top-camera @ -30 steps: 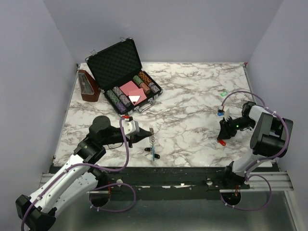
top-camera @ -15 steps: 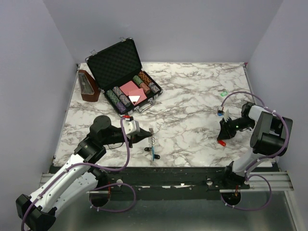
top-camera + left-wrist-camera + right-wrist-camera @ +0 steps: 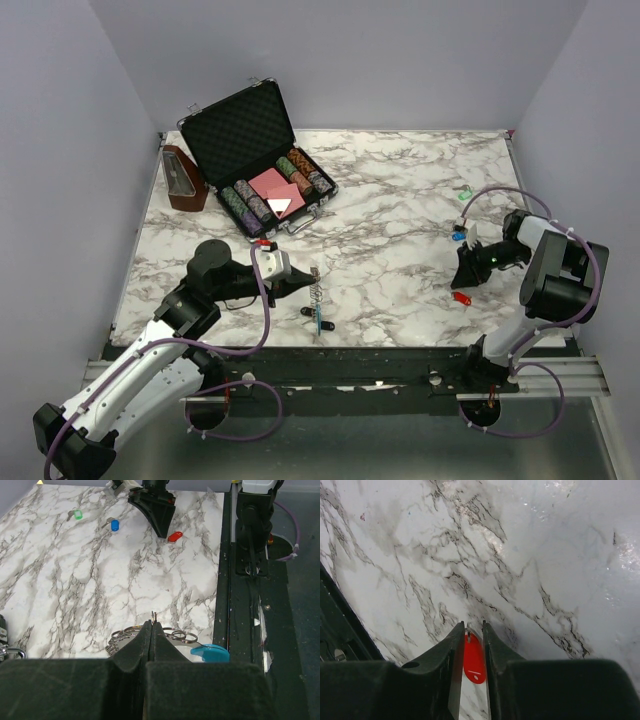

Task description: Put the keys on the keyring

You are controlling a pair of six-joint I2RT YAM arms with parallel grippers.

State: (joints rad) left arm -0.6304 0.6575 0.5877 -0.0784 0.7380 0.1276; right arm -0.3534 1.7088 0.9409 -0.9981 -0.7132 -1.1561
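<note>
While nose-down, right end effector (image 3: 473, 628) just beside red key (image 3: 473, 660).

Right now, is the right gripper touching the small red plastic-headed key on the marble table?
Cannot tell. The right wrist view shows the red key framed between the fingers of the right gripper, but whether it lies lower on the table is unclear.

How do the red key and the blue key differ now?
The red key lies nearer the front edge of the table; the blue key lies farther back. The red key shows between the right gripper's fingertips in its wrist view; the blue key does not. Both rest on the table.
</note>
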